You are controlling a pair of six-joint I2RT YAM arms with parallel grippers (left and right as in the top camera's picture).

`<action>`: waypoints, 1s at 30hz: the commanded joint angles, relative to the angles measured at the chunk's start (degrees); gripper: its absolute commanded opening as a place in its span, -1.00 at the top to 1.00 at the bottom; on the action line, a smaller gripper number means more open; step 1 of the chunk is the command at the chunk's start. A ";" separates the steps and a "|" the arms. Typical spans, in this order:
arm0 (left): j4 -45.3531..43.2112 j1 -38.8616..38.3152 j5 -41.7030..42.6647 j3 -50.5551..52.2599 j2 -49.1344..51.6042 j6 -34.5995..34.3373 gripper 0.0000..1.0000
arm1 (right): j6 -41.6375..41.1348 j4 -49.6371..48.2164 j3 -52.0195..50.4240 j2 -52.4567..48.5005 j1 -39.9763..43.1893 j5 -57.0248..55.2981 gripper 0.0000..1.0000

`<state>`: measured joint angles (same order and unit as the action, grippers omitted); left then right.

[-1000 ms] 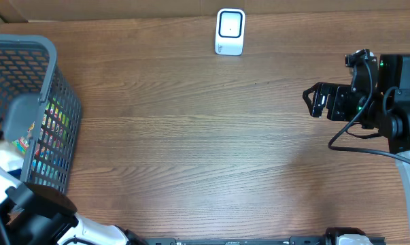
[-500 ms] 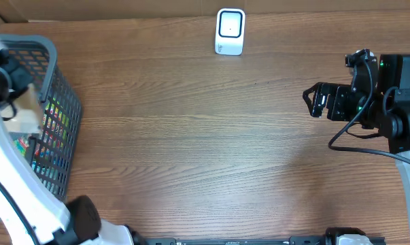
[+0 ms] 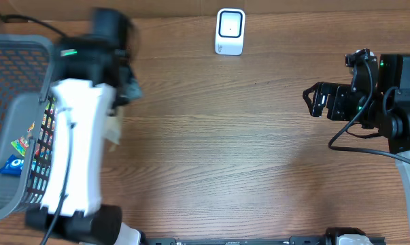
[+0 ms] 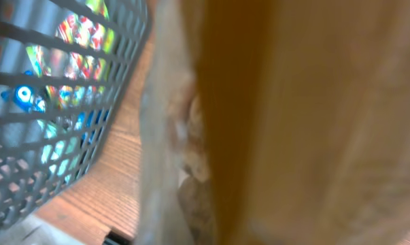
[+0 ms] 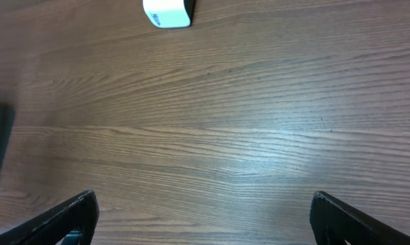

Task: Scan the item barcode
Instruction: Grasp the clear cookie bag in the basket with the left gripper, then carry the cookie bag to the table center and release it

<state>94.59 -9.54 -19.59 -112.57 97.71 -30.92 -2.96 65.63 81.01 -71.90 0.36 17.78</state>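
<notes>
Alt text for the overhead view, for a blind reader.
The blurred left arm reaches over the wooden table beside a grey basket of colourful packets, a pale packet under it. A white scanner stands at the far edge; the right gripper is open at right.

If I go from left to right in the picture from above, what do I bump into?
Grey basket → white left arm carrying a pale packet → white scanner → open right gripper.
</notes>
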 commanded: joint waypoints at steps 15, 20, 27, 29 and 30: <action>-17.25 -13.79 -17.57 24.72 21.11 -16.00 0.92 | -0.02 -0.13 1.55 0.09 0.13 0.33 -1.00; -16.61 -15.69 -16.41 24.72 23.19 -15.78 0.92 | -0.02 -0.07 1.55 0.09 0.13 0.35 -1.00; -17.33 -18.08 -13.49 24.59 23.19 -10.80 0.67 | 0.00 0.37 1.55 0.09 0.13 0.33 -1.00; -17.27 -18.25 -12.09 24.33 23.19 -10.54 -0.47 | 0.00 0.44 1.55 0.09 0.13 0.33 -1.00; -17.29 -18.23 -10.43 23.85 23.19 -10.01 -0.78 | 0.00 0.48 1.55 0.09 0.13 0.33 -1.00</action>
<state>77.43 -27.44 -33.23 -88.12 120.77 -43.03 -2.98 66.11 81.01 -71.90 0.34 17.78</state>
